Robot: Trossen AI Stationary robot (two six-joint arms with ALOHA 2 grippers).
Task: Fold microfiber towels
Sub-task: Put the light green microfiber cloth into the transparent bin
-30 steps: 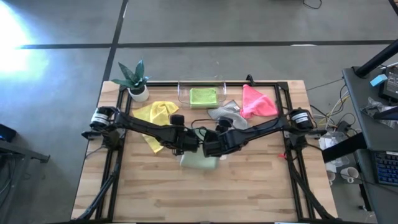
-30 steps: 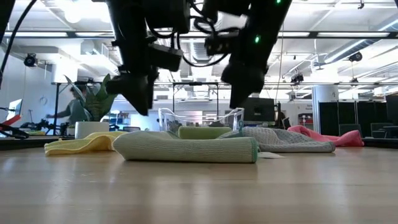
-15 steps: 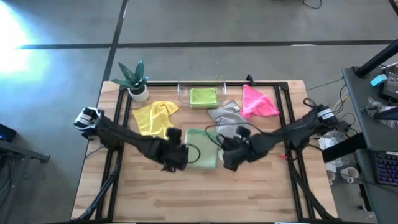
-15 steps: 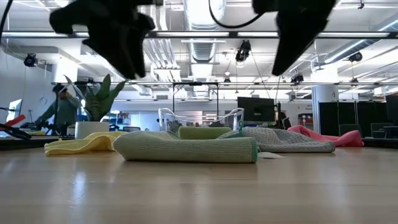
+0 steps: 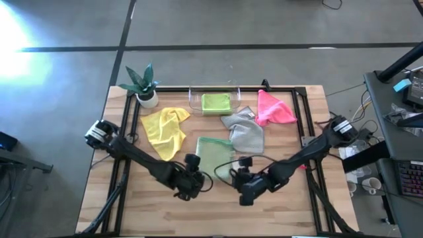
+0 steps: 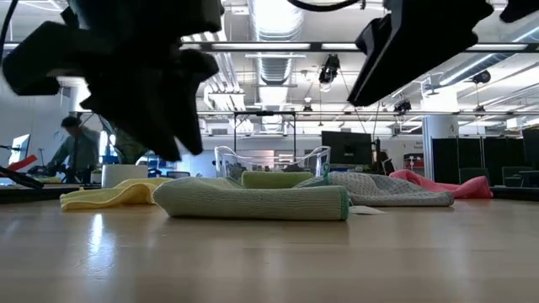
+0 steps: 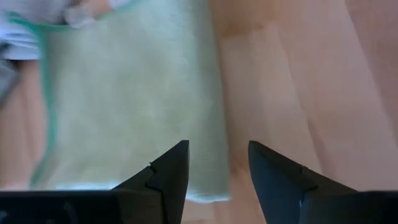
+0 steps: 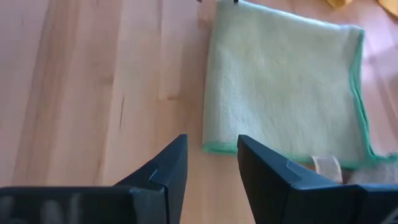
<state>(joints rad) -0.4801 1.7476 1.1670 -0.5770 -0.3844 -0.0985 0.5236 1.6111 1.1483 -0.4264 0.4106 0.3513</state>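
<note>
The pale sage green towel (image 5: 213, 156) lies folded flat as a rectangle in the middle of the table, also in the low view (image 6: 253, 200). My left gripper (image 5: 192, 184) stands open just off its near left corner, above the towel's edge (image 7: 134, 106). My right gripper (image 5: 246, 190) stands open off its near right corner, its fingers over bare wood beside the towel (image 8: 283, 87). Neither touches the towel. At the back lie the yellow towel (image 5: 165, 127), the grey towel (image 5: 245, 133) and the pink towel (image 5: 272, 109). A lime green towel (image 5: 215, 102) lies in the clear tray.
A clear plastic tray (image 5: 193, 99) stands at the far edge in the middle, and a potted plant (image 5: 143, 86) at the far left corner. Bare wood (image 5: 218, 215) stretches along the near side. Black rails (image 5: 303, 125) run along the table's left and right sides.
Both grippers have drawn back from above the sage towel toward the table's near edge, moving a little apart, and have tipped to point less steeply down. The towel, now uncovered in the high view, has stayed where it was.
</note>
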